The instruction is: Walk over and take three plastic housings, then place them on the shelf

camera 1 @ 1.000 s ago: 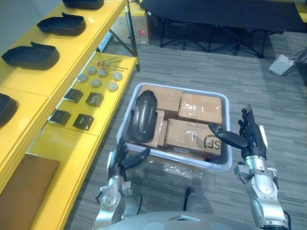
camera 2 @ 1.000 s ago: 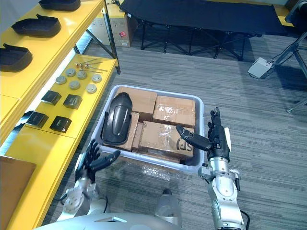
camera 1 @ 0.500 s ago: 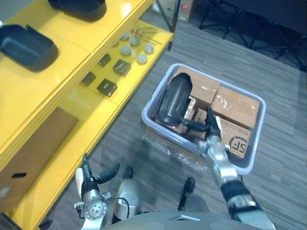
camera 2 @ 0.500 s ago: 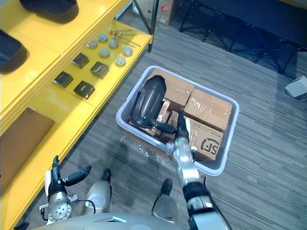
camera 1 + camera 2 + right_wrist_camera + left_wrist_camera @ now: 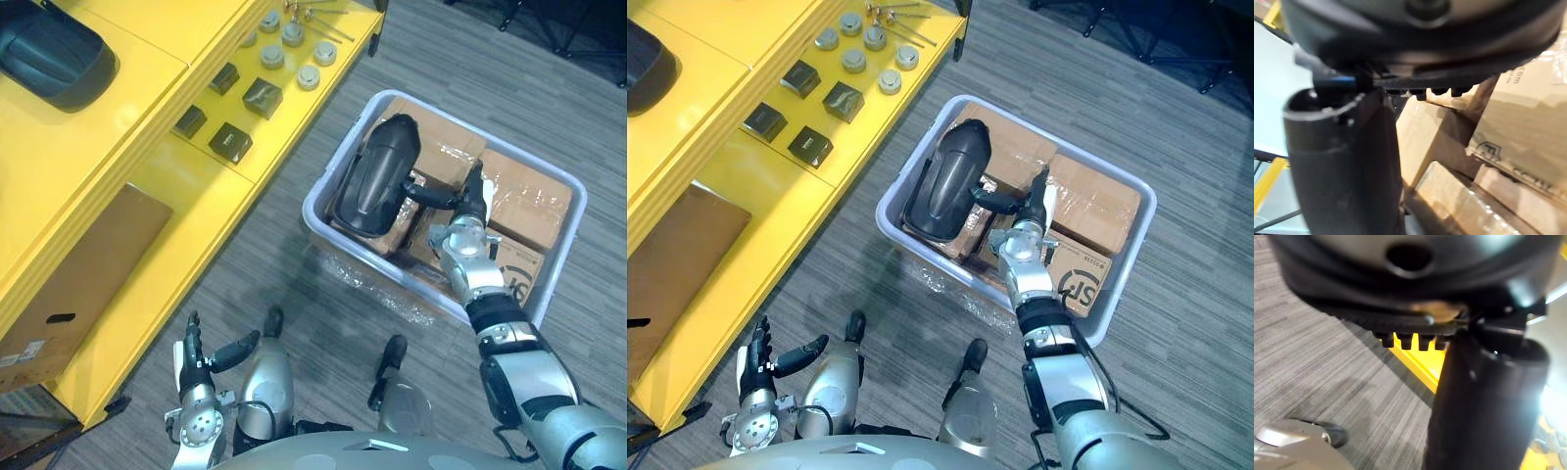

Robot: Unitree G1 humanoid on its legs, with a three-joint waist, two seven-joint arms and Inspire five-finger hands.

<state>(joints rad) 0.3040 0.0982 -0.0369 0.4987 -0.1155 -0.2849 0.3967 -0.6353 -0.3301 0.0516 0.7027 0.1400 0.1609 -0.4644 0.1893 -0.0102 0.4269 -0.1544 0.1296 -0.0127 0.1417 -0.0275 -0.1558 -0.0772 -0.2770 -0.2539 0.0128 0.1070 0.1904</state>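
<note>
Black moulded plastic housing (image 5: 377,176) lies on taped brown cardboard boxes (image 5: 529,196) in a pale grey plastic bin (image 5: 310,208). Right hand (image 5: 468,235) just beside it, fingers straight, thumb stretched toward its edge. Left hand (image 5: 201,367) low, spread wide, near the yellow shelf (image 5: 147,147), which bears dark square blocks (image 5: 230,142) and grey discs (image 5: 294,34).

1. Both eye views look steeply down from the head, sharing the bin (image 5: 312,211), the yellow shelf (image 5: 127,127) and the floor (image 5: 549,59).
2. Each wrist view looks along its own hand from very close: left hand (image 5: 1484,396), right hand (image 5: 1347,161).
</note>
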